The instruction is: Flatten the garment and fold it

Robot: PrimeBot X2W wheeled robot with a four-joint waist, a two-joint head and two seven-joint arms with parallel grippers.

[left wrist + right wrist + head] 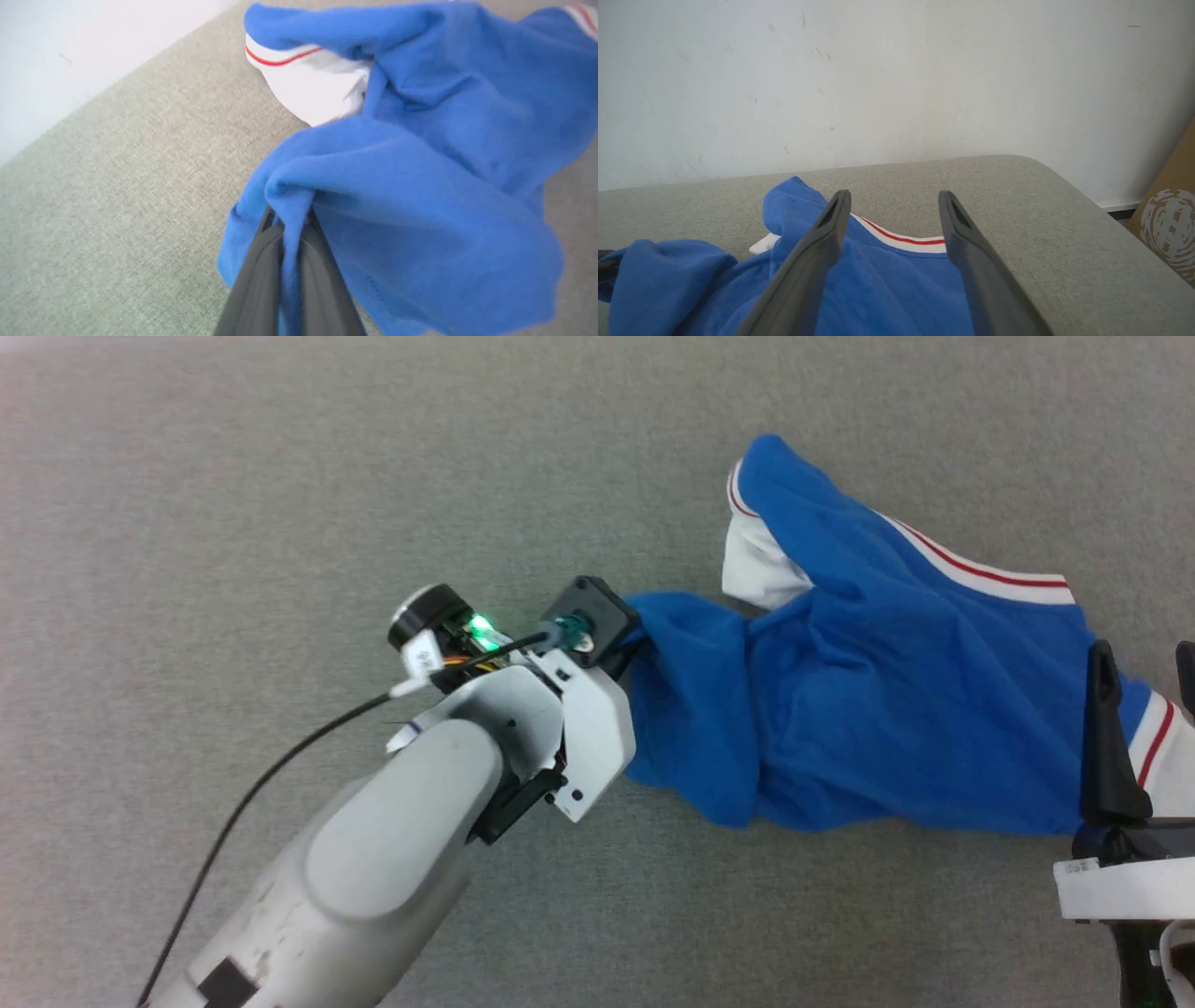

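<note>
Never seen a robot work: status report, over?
Left gripper shut on garment. Right gripper open at its other end. Garment crumpled, not flat. No obstruction seen.

The T-shirt (887, 709) is bright blue, with white sleeves and white bands that each carry a thin red stripe; the table (280, 523) is a flecked grey-beige weave. The left gripper (289, 219) and right gripper (894, 196) have dark grey jaws, and the left forearm (392, 868) is pale grey with a black cable (243, 803) and a green light (481, 627). The wall (896, 84) is off-white with small dark marks, and the cardboard box (1171, 210) is brown with a mottled white round print.
</note>
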